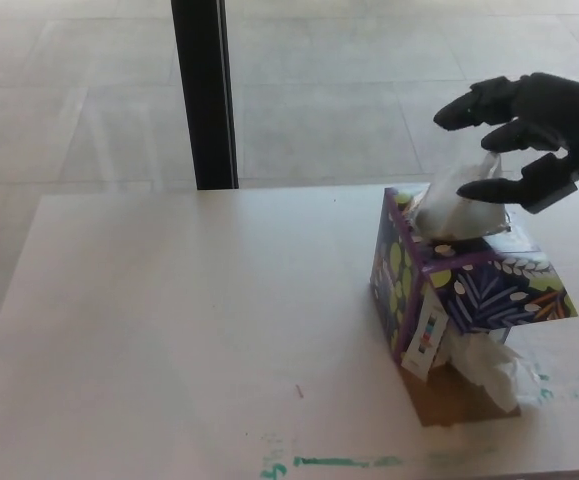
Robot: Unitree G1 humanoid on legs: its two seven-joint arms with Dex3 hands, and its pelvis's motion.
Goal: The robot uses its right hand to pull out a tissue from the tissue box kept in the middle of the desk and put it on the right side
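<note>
Right robot hand (pixel 531 125) above the tissue box (pixel 459 285)

You see its fingers spread around the tissue (pixel 456 200) sticking up, box on the desk's (pixel 189 320) right.

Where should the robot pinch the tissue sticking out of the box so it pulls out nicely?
Probably pinch the tissue near its bunched upper part, above the tissue box slot, coming from above and the right, where the open right hand hovers. It stands up in a peak clear of the box top, so fingers can close around it and lift straight up.
</note>
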